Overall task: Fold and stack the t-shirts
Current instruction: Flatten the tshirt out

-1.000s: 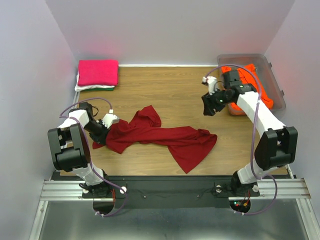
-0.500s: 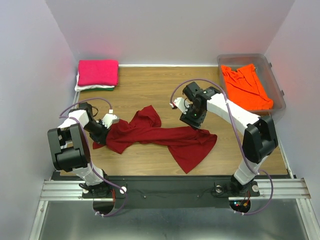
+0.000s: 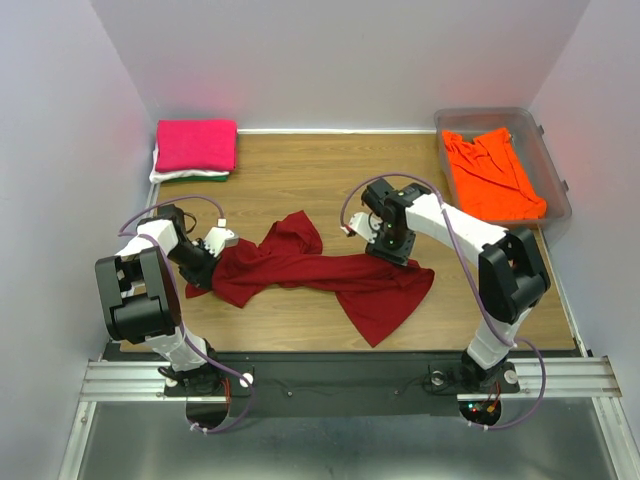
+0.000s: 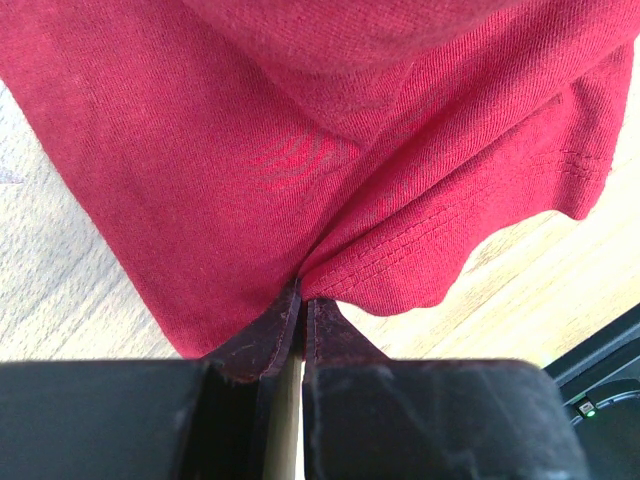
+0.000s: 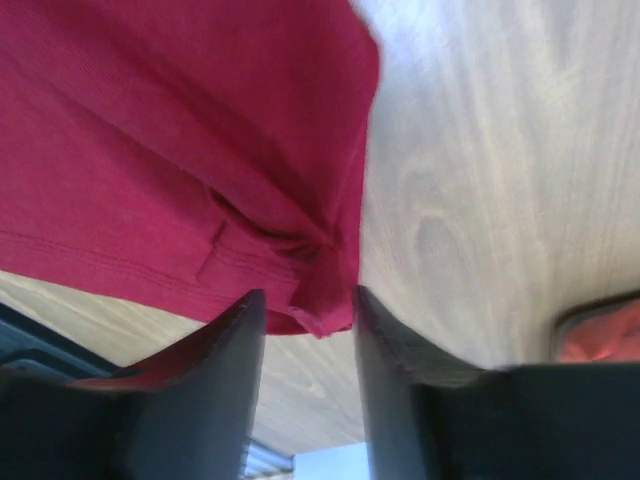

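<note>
A dark red t-shirt (image 3: 320,270) lies crumpled and stretched out across the middle of the table. My left gripper (image 3: 212,256) is shut on its left hem; in the left wrist view the cloth (image 4: 300,150) is pinched at the fingertips (image 4: 303,295). My right gripper (image 3: 390,250) is down at the shirt's upper right edge. It is open, with a corner of the red cloth (image 5: 180,150) lying between the fingers (image 5: 308,300). A folded hot pink t-shirt (image 3: 196,145) lies on top of white and green ones (image 3: 190,177) at the back left. A bright orange t-shirt (image 3: 492,175) lies in the tub.
The clear plastic tub (image 3: 545,150) stands at the back right corner. White walls close in the table on three sides. Bare wood (image 5: 480,180) shows right of the red cloth in the right wrist view.
My right arm has swung from the tub down and left to the red shirt's upper right edge, its jaws narrowing. The left arm and its grip have not moved.
</note>
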You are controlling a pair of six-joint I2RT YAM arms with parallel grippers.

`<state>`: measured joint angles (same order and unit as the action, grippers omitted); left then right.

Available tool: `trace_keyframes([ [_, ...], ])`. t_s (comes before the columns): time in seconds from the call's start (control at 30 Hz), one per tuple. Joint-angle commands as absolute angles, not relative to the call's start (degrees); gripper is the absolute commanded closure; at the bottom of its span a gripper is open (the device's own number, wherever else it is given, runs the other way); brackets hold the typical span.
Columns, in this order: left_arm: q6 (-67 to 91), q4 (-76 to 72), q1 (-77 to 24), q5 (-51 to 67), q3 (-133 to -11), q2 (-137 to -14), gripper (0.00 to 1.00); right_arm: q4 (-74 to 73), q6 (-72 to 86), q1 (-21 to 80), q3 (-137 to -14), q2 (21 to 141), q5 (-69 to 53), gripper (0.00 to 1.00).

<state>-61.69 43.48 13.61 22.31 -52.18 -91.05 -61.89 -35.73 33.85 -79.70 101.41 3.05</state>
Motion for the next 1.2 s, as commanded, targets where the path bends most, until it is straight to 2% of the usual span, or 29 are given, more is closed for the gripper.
trace_keyframes([
  [0.0,-62.32,44.91,13.8,23.38,-52.12,-91.41,1.0,-61.26,-37.44,34.1,-76.38,100.46,5.62,0.64],
  [0.07,-62.23,45.87,13.89,23.82,-53.08,-91.06,1.0,-60.38,-37.35,34.01,-75.5,99.59,6.59,0.79],
  [0.1,-62.23,46.49,14.32,24.95,-53.52,-90.71,1.0,-59.95,-37.01,33.75,-75.5,99.15,6.77,0.97],
  [0.13,-62.31,47.89,14.59,25.74,-55.0,-90.09,1.0,-59.68,-36.65,32.71,-75.93,97.92,7.03,0.99],
  [0.47,-58.81,57.83,16.52,36.82,-72.57,-83.16,1.0,-54.15,-34.1,15.57,-85.08,88.08,0.27,0.99],
  [0.7,-48.36,57.74,16.96,39.29,-82.61,-75.86,1.0,-48.26,-30.59,12.66,-86.66,79.99,0.52,1.0],
  [0.9,-35.54,55.81,18.81,36.83,-89.9,-65.14,1.0,-44.22,-27.08,11.86,-87.62,68.57,5.18,0.99],
  [1.0,-29.72,51.08,18.81,32.02,-93.95,-60.92,1.0,-41.84,-26.19,11.86,-89.82,65.05,8.52,0.99],
  [1.17,-23.29,45.09,18.81,29.0,-104.74,-61.6,1.0,-36.57,-28.56,11.87,-94.21,65.65,12.56,0.99],
])
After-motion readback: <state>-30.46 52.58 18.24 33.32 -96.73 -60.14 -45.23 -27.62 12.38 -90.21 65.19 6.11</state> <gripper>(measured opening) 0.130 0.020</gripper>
